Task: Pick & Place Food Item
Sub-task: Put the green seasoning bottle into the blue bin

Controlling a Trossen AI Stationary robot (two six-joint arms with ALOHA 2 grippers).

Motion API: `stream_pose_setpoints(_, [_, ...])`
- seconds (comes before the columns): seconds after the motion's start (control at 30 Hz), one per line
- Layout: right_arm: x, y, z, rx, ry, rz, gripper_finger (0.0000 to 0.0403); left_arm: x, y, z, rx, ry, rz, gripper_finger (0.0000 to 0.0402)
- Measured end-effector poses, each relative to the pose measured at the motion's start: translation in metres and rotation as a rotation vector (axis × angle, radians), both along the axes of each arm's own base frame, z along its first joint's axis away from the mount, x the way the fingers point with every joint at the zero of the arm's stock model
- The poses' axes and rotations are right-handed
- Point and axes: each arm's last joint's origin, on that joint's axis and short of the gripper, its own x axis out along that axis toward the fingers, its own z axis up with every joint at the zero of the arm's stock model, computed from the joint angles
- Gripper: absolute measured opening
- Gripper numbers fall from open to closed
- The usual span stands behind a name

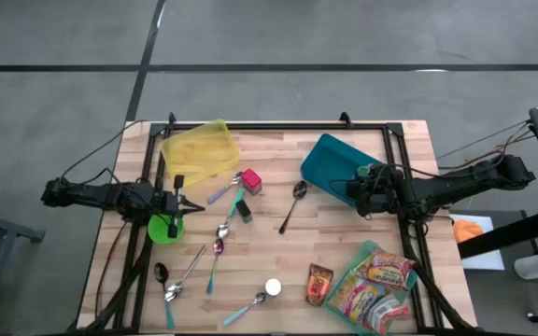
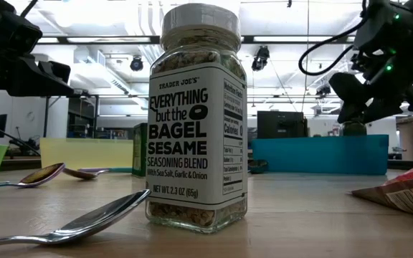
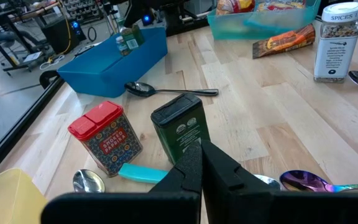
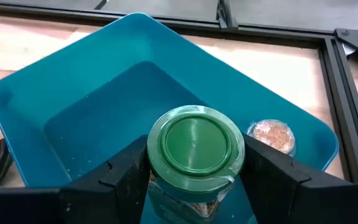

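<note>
A jar with a green lid (image 4: 195,146) sits between the fingers of my right gripper (image 1: 364,183), above the inside of the blue bin (image 1: 328,161) at the table's far right. The left wrist view shows this jar (image 3: 125,39) upright, its top above the bin's wall (image 3: 114,65). A second small jar with orange contents (image 4: 272,135) rests in the bin next to it. At the table's left edge my left gripper (image 1: 183,201) is shut on nothing, just beside the green bowl (image 1: 163,229). My right gripper pinches the jar between its two fingers (image 4: 129,171), one on each side, right at and under the green lid's rim (image 4: 156,155). The fingers slant down from the table's right side. The jar stands upright; whether its bottom touches the bin's floor is hidden.
A yellow bin (image 1: 199,149) stands at the far left. Mid-table lie a red tin (image 1: 251,180), a dark green tin (image 1: 244,208) and several spoons (image 1: 292,205). Near the front are a white-capped seasoning jar (image 1: 273,287), a snack packet (image 1: 319,285) and a tray of snack bags (image 1: 381,280).
</note>
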Motion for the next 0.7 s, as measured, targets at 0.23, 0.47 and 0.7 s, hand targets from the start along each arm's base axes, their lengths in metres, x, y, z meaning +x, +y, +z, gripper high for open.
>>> stream_pose_setpoints(0.23, [-0.0001, 0.0008, -0.0012, 0.044, 0.005, 0.012, 0.0214, 0.0, 0.0, 0.0001, 0.0, 0.0, 0.0, 0.0])
stream_pose_setpoints(0.47, [-0.0019, 0.0006, -0.005, 0.038, 0.012, 0.011, 0.0214, 0.0, 0.0, 0.0, 0.0, 0.0, 0.0, 0.0])
stream_pose_setpoints(0.7, [-0.0019, 0.0005, -0.0072, 0.031, 0.008, 0.014, 0.0214, 0.0, 0.0, 0.0, 0.0, 0.0, 0.0, 0.0])
